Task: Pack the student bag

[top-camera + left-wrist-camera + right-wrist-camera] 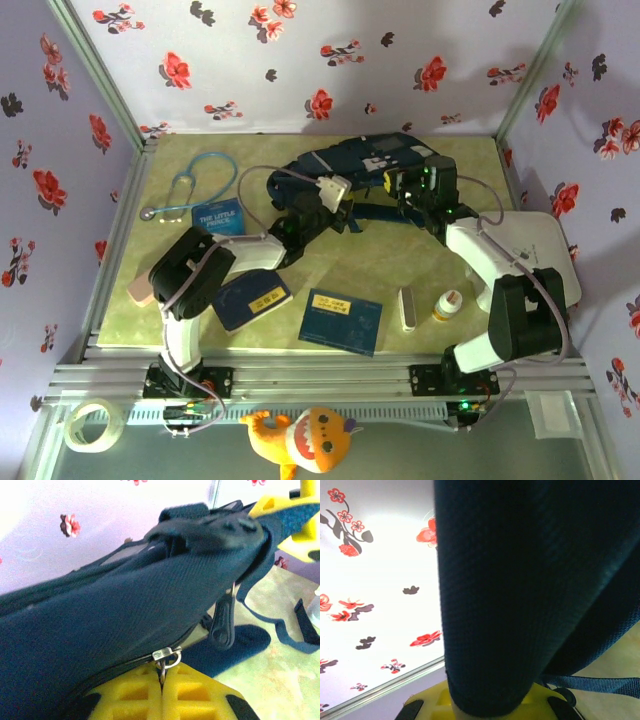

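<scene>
The student bag (372, 163), dark navy with white patches, lies at the back middle of the table. My left gripper (300, 218) is at its near left end. In the left wrist view its yellow fingers (195, 692) are shut on the bag's metal zipper pull (168, 656), just below the navy fabric (115, 625). My right gripper (420, 186) is at the bag's right side. In the right wrist view a thick fold of the student bag (520, 580) sits clamped between its yellow fingers (427, 705). A loose strap (280, 630) trails onto the table.
A stethoscope (195, 185) and a blue book (218, 217) lie at the left. Two dark notebooks (252, 298) (342, 320), a white stick-shaped thing (407, 308) and a small bottle (447, 305) lie near the front. A pink block (140, 290) is at the left edge.
</scene>
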Tool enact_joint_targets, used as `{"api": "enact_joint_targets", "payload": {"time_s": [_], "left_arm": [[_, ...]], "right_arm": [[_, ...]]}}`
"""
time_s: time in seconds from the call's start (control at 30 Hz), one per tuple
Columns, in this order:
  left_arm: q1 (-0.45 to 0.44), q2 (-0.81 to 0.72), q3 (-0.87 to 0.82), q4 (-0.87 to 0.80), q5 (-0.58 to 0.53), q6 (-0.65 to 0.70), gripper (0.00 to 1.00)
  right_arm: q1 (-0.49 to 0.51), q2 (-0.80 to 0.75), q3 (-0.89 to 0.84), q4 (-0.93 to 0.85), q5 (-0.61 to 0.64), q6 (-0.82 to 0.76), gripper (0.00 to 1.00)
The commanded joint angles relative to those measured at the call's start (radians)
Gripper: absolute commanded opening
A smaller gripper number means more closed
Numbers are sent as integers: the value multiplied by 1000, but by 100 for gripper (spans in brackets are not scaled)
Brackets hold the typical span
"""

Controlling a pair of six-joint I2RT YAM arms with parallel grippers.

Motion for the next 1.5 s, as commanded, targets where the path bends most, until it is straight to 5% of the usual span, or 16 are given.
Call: {"api": "enact_joint_targets", "payload": {"time_s": [0.0, 0.5, 0.9, 1.13, 1.47], "left_arm": [[11, -68, -81, 19, -45, -49, 0], [40, -258, -367, -89, -90, -132, 0], [11, -217, -55, -556, 81, -103, 0], [-8, -56, 172, -766, 148, -178, 0], [-19, 13, 273, -844, 209, -208, 0]], "right_arm": [[-24, 9, 50, 59, 28, -53, 5], [-68, 124, 81, 7, -25, -276, 5], [-125, 303, 233, -99, -65, -541, 10], [-213, 268, 123, -16, -170, -440, 39], [-161, 26, -103, -153, -124, -403, 66]]}}
